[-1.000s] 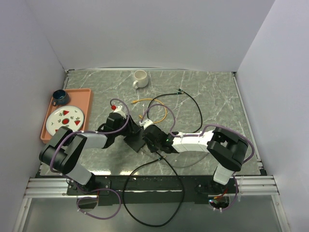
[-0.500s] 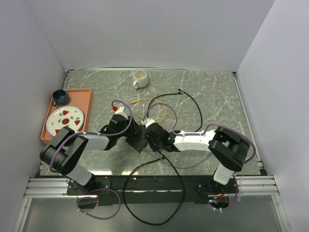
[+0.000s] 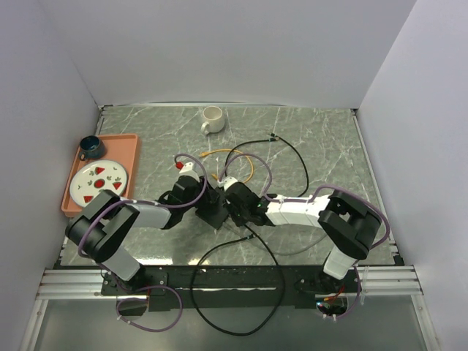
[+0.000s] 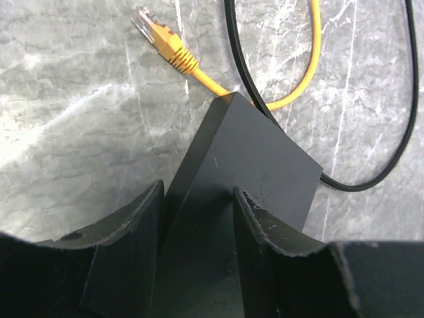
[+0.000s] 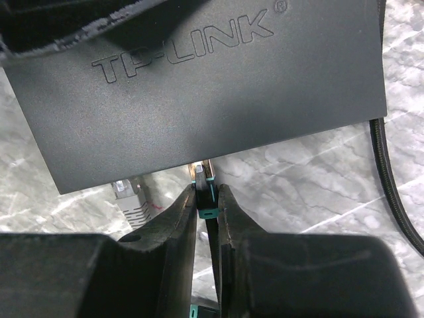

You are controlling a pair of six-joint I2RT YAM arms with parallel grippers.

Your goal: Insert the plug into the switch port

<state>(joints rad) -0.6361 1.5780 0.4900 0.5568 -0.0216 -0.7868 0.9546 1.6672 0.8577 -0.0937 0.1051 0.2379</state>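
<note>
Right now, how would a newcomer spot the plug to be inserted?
At the table's centre, the left gripper clamps the black TP-Link box. The plug is pinched in the right gripper at the box's edge; its teal boot sets it apart from the grey plug alongside and the yellow plug.

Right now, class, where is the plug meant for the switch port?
In the right wrist view, the plug is pinched in the right gripper, its tip at the near edge of the black switch box, right of a grey connector.
</note>
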